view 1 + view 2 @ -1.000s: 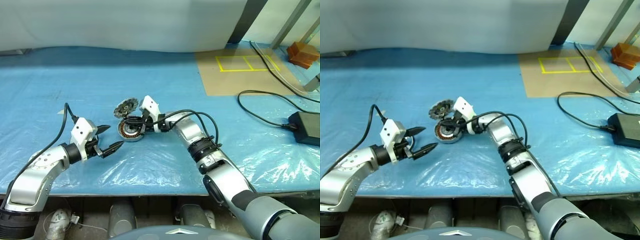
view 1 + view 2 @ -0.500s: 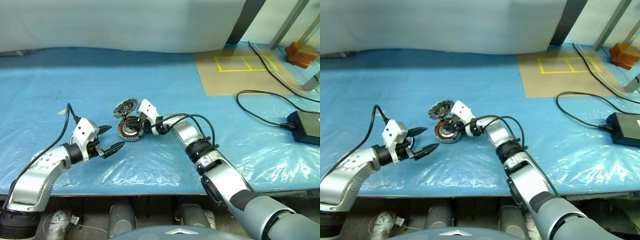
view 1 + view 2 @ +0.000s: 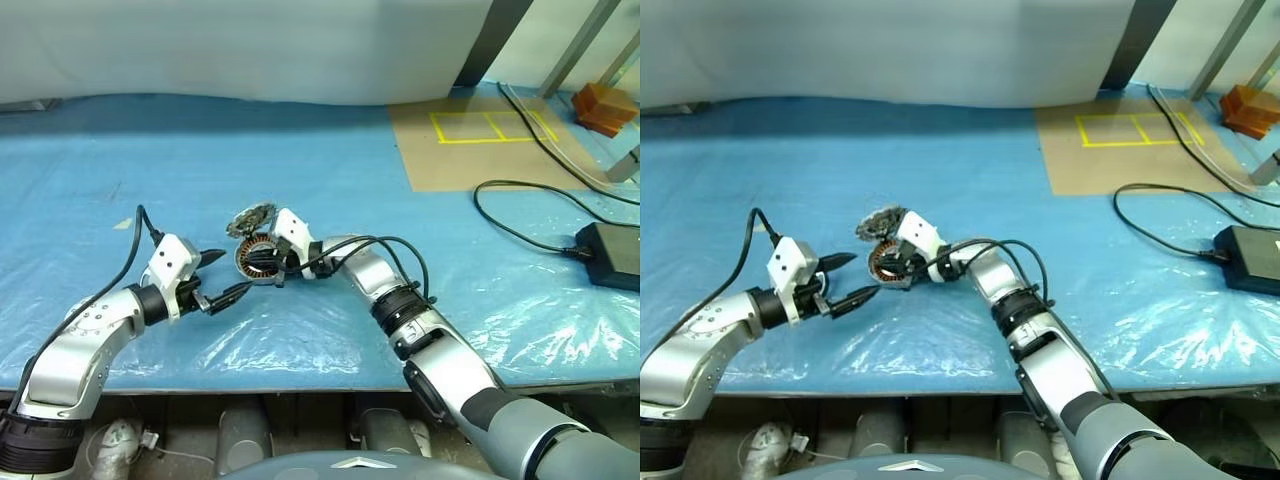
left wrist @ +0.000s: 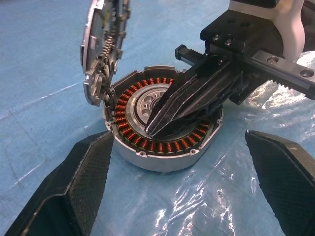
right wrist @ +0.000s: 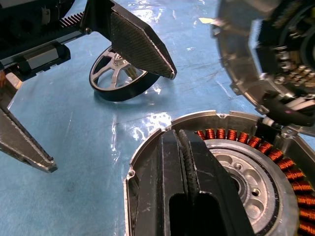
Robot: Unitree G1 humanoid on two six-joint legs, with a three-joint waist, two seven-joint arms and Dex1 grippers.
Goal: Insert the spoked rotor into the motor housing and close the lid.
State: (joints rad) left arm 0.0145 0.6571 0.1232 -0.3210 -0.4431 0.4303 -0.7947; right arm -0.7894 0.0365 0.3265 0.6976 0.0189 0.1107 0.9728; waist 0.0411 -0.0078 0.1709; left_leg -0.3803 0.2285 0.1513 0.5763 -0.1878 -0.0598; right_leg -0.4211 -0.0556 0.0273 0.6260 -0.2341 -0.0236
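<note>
Clearly we are dealing with mostly rigid metal parts, so little here will flex or crush, but much of it is smooth and likely slippery under hard fingertips. The motor housing (image 3: pixel 262 264) sits left of centre in the left eye view, on the plastic film covering the blue table (image 3: pixel 330 160); it looks heavy for its size, with its ring of copper windings (image 4: pixel 147 142) exposed and, we judge, the one fragile spot to keep fingertips off. Its lid (image 4: pixel 101 46) stands up nearly on edge from the housing's rim, at the upper left of the left wrist view, ribbed face turned inward, so the housing is open.

Our right gripper (image 4: pixel 153 129) has its jaws pressed together, holding nothing, its tip resting over the housing's central hub. Our left gripper (image 3: pixel 222 276) hangs just left of the housing with its jaws spread wide and empty.

In the right wrist view the spoked rotor (image 5: pixel 118 74) lies flat on the table at upper left, beside one finger (image 5: pixel 140 44) of the left gripper, not yet inserted. We judge it light and thin; gripping across its outer rim looks safest, since the spokes offer narrow, slick holds. We would expect it to slide on the film if nudged sideways.
</note>
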